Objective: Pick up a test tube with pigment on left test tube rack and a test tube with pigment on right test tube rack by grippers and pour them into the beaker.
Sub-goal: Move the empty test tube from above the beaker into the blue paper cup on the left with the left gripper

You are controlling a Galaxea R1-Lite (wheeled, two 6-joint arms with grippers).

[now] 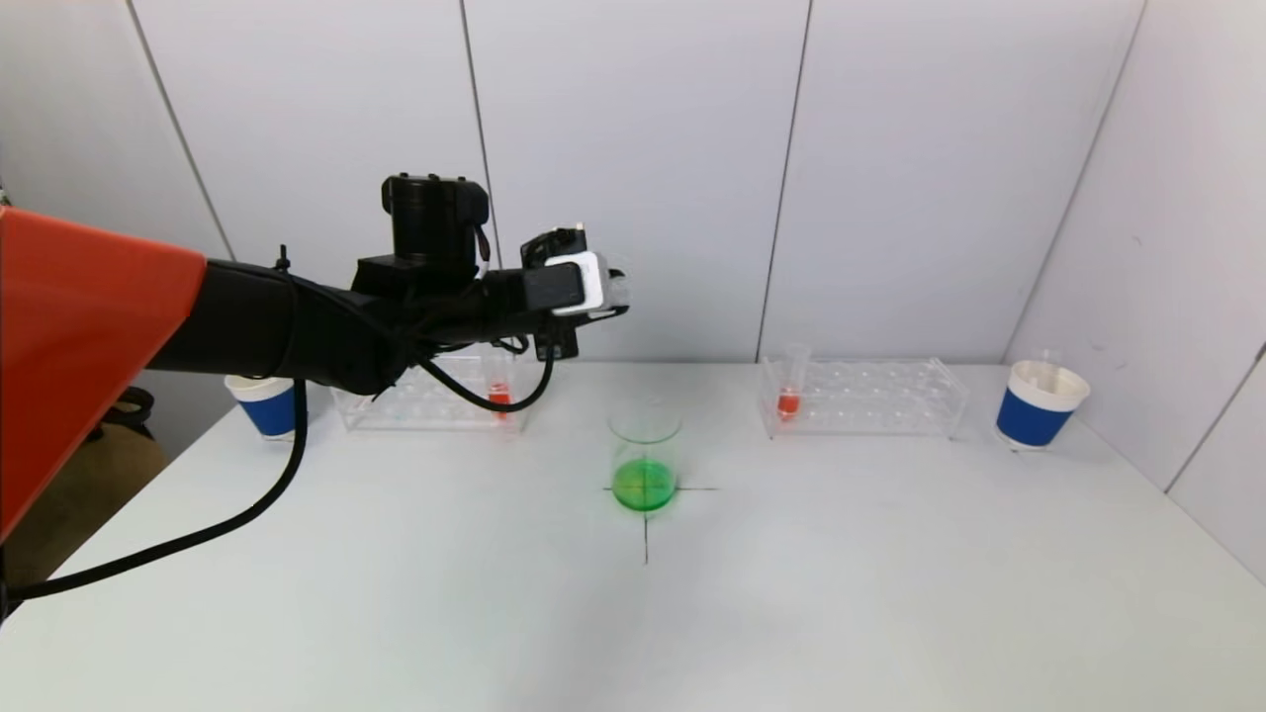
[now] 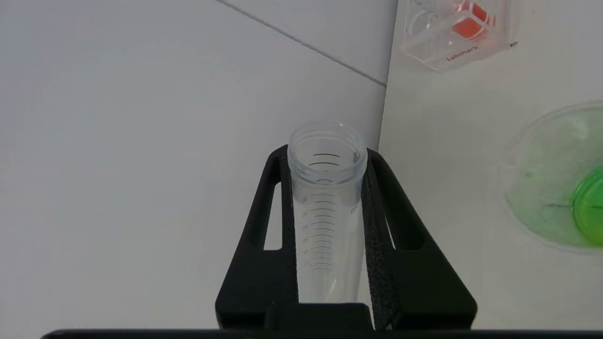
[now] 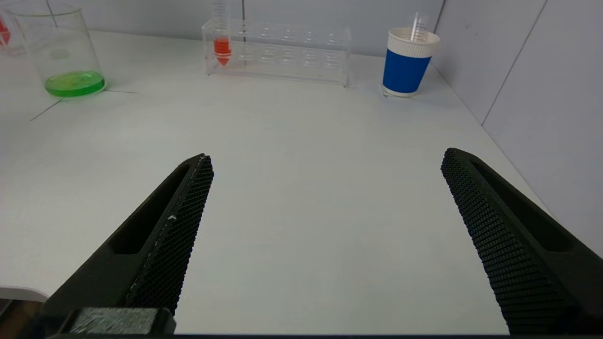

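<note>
The left gripper [image 2: 325, 226], raised near the table's far edge, clamps an empty, light, slippery test tube [image 2: 326, 197] mid-barrel; the right gripper [image 3: 325, 235] is wide open, holding nothing.

Left hand [image 1: 593, 287] above beaker [image 1: 644, 463], raised.

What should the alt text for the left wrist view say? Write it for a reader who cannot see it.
The left gripper is shut on an empty clear test tube, its open mouth facing toward the camera. Beyond it on the white table are the beaker holding green liquid and the corner of a clear test tube rack with a tube of red pigment.
</note>
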